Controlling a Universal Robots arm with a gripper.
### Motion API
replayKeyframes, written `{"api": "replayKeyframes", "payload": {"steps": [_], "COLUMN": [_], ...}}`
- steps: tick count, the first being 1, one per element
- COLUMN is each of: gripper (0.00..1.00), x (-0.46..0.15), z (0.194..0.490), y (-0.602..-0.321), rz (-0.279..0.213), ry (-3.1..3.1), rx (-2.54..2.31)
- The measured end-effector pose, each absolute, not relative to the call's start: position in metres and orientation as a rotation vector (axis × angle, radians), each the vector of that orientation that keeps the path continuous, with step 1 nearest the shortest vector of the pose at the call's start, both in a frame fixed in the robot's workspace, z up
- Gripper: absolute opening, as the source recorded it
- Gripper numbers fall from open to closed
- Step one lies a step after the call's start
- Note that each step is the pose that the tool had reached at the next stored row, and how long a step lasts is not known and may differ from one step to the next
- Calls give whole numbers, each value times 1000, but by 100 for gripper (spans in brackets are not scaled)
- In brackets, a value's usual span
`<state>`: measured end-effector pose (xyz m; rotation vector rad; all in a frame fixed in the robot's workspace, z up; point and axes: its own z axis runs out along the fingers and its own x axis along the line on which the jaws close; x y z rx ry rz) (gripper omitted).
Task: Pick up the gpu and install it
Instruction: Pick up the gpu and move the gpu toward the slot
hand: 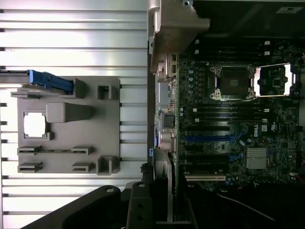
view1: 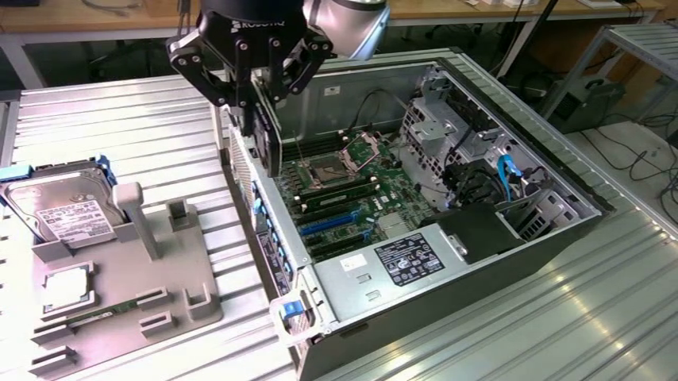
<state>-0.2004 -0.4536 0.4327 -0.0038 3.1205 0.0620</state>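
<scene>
In the exterior view, the gripper [view1: 260,111] hangs over the left wall of an open computer case [view1: 551,155] that lies on its side on a ribbed metal table [view1: 127,119]. Its fingers are pinched on the gpu [view1: 272,151], which is held upright and edge-on as a thin dark card. The card's lower end is just above the case's wall and the left edge of the motherboard [view1: 350,190]; contact with either cannot be told. On the exterior view's left, a grey holder [view1: 127,294] lies on the table, well apart from the card. It carries a silver hard drive [view1: 63,206] with a white label, a square processor chip [view1: 66,287] and a narrow memory stick [view1: 101,313]. In the wrist view, the gpu [hand: 170,186] appears as a narrow strip with a silvery edge running out from between the dark fingers. It lies along the border between the case's rear wall and the motherboard [hand: 228,124], near the blue expansion slot [hand: 205,138]. The grey holder [hand: 66,138] lies on the table [hand: 71,38] on the other side of that wall.
</scene>
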Motion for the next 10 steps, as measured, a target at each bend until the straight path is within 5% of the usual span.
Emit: {"api": "replayKeyframes", "payload": {"steps": [10], "gripper": [28], "x": [-186], "z": [433], "y": [-454], "rz": [62], "ry": [3120], "rx": [-4]}}
